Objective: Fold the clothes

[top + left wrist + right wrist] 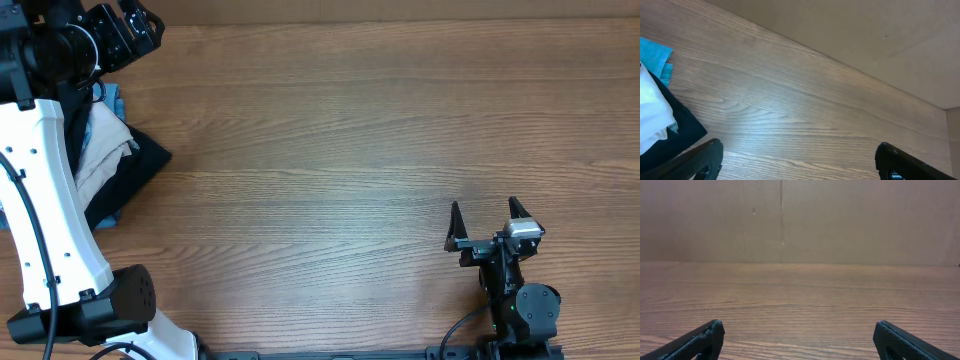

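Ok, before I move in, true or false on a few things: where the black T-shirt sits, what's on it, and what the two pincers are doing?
1. The black T-shirt lies spread flat mid-table. False: it is bunched in a pile at the left edge of the table.
2. A cream-white garment lies on top of it. True.
3. The left pincer and the right pincer are both open and empty. True.
4. The right pincer touches the pile. False: it stands well apart, at the near right of the table.
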Motion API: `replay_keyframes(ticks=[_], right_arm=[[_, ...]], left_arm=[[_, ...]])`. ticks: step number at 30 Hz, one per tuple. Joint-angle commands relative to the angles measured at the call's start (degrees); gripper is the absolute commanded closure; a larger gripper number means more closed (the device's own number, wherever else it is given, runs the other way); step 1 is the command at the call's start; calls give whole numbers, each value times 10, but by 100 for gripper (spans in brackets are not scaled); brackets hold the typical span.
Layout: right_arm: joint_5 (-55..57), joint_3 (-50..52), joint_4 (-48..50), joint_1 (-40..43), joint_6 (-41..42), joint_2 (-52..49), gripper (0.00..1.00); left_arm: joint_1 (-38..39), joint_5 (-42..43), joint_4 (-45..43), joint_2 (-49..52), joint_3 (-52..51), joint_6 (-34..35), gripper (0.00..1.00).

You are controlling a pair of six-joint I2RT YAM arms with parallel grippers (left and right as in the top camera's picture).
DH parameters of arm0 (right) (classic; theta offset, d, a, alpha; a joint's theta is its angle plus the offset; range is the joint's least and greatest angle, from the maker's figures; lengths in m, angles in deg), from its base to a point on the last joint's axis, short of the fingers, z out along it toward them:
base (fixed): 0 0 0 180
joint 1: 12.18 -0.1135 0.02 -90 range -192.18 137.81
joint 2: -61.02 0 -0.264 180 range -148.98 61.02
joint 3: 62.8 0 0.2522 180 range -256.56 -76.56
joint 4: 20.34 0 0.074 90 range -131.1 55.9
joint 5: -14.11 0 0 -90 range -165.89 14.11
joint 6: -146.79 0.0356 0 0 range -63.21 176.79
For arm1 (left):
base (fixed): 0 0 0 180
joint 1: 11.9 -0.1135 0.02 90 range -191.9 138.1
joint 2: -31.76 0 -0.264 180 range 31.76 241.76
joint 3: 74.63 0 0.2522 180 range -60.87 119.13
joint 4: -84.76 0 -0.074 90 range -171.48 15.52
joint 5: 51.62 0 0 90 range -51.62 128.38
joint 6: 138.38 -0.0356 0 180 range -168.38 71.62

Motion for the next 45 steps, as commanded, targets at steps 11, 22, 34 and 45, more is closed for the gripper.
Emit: replay_keyframes(ticks=[11, 22, 34, 45], right_arm=[[7, 6, 3, -2, 4, 6, 0], [7, 6, 3, -2, 4, 6, 0], [7, 6, 3, -2, 4, 6, 0], [7, 6, 3, -2, 4, 6, 0]], left_arm=[[5, 1, 0, -10, -1, 0, 0], [170, 2, 0, -204, -1, 0, 0], [222, 2, 27, -346, -66, 0, 0], [222, -100, -6, -537, -476, -3, 0]])
